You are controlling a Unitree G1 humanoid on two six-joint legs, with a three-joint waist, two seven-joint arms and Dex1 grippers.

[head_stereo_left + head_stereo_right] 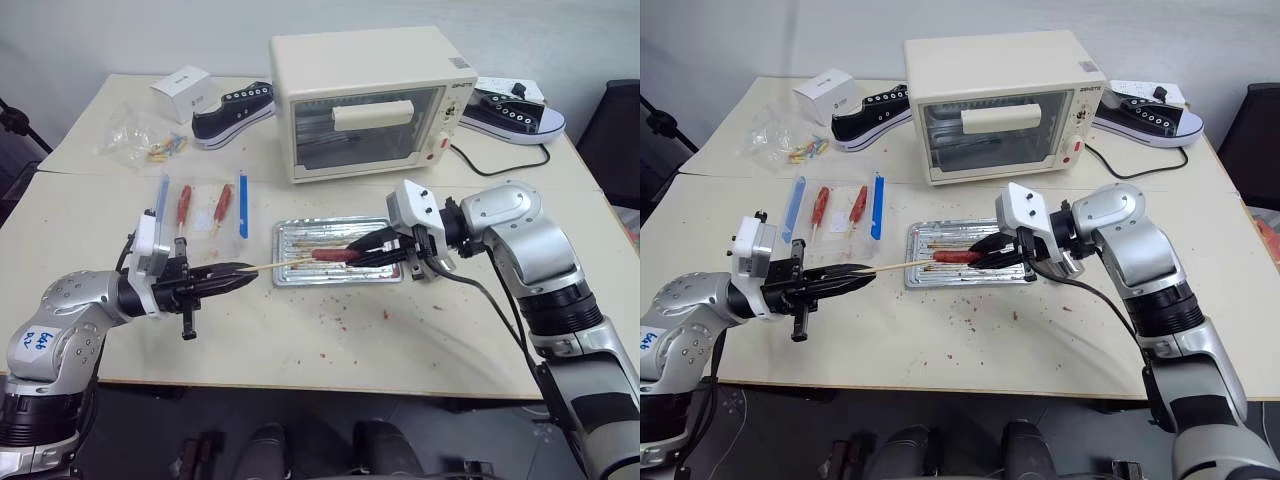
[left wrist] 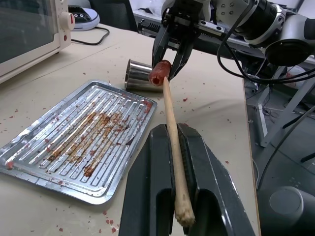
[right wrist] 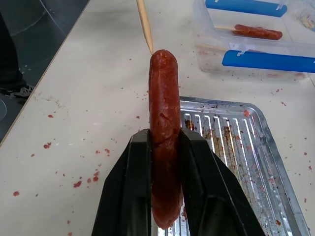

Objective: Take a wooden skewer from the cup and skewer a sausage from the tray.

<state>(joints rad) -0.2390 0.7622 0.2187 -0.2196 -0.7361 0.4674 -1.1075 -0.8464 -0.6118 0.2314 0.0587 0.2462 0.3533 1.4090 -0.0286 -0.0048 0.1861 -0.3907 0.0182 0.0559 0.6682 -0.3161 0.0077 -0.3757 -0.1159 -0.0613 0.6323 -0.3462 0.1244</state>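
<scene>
Tray [image 2: 29,147] holding only crumbs, cup [image 2: 140,76] tipped on the bench [image 1: 400,340], left pincer [image 2: 179,162] clamped on wooden skewer [image 2: 173,147], right pincer [image 3: 165,162] gripping sausage [image 3: 164,123] over tray, skewer tip at sausage end

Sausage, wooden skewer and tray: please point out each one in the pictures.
sausage [image 3: 164,147]: right wrist view, on its middle, above the black fingers.
wooden skewer [image 2: 171,128]: left wrist view, mid-shaft.
tray [image 2: 74,189]: left wrist view, on its near rim.

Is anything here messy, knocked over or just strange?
Yes. The cup lies tipped on its side on the table, past the tray. Red crumbs are scattered over the table around the tray, whose ribbed bottom is stained brown. Oddly for a cooking bench, two sneakers flank the toaster oven.
</scene>
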